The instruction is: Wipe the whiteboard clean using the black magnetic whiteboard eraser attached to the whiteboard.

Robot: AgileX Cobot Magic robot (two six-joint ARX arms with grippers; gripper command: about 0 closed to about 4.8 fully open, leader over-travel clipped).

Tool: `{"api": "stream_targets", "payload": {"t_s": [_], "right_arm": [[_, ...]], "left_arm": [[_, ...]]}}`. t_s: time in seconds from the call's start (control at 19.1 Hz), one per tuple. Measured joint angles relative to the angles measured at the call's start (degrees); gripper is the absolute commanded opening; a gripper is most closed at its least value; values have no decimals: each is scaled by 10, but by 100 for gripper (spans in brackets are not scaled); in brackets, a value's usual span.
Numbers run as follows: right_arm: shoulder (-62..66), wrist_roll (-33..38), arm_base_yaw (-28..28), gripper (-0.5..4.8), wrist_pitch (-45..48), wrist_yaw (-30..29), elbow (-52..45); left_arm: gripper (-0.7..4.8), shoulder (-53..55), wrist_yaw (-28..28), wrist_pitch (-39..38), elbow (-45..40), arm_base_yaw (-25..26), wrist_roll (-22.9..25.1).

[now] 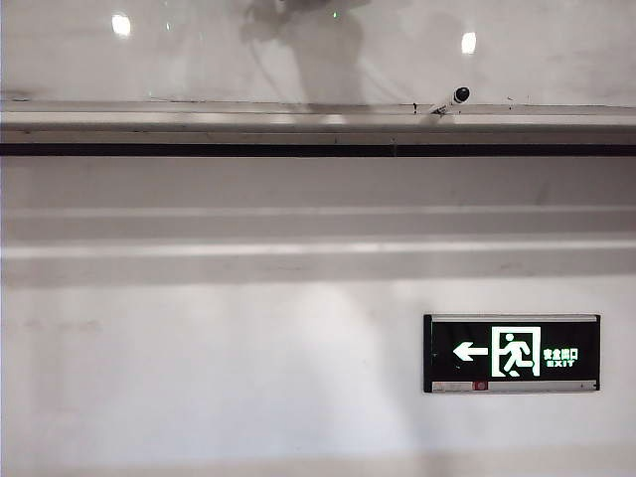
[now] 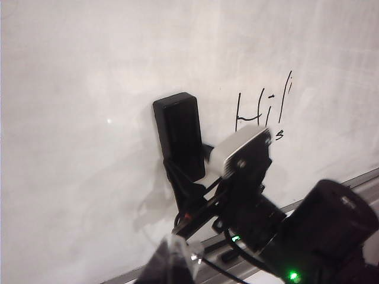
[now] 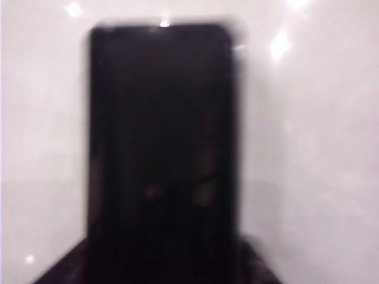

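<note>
Black eraser [image 2: 179, 136]: rigid, light, magnet-held to glossy whiteboard [image 2: 77, 118]; grasp long sides. Right pincer [image 2: 188, 198] at its lower end, grip indeterminate. Left pincer: only clear tip seen.

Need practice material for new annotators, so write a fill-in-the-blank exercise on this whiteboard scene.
1. The eraser stuck on the whiteboard is ___ in colour.
2. The handwriting beside the eraser reads ___.
3. The right tool is at the eraser's end nearer the ___, while the left tool shows only a clear tip, away from the board.
4. In the exterior view, the arrow on the exit sign points to the picture's ___.
Missing words: black; Hi!; ledge; left.
</note>
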Motion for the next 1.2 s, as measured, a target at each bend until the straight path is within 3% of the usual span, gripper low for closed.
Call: {"api": "stream_targets", "payload": {"t_s": [0.1,0.16,0.21,0.47,0.68,0.79,1.2], "right_arm": [[0,-9,0,236,0,-2,0],[1,-12,0,142,0,-1,0],[1,-28,0,105,0,4,0],[-7,-114,8,104,-7,65,-1],[-44,-120,-15,102,-46,103,-3],[-78,-119,-54,101,-59,130,-2],[-134,-117,-201,92,-111,147,0]], "left_arm": [[-6,0,0,0,0,0,0],[-6,0,0,0,0,0,0],[-6,0,0,0,0,0,0],[-6,0,0,5,0,0,0],[-6,0,0,5,0,0,0],[-6,0,9,13,0,0,0],[-6,0,9,26,0,0,0]]}}
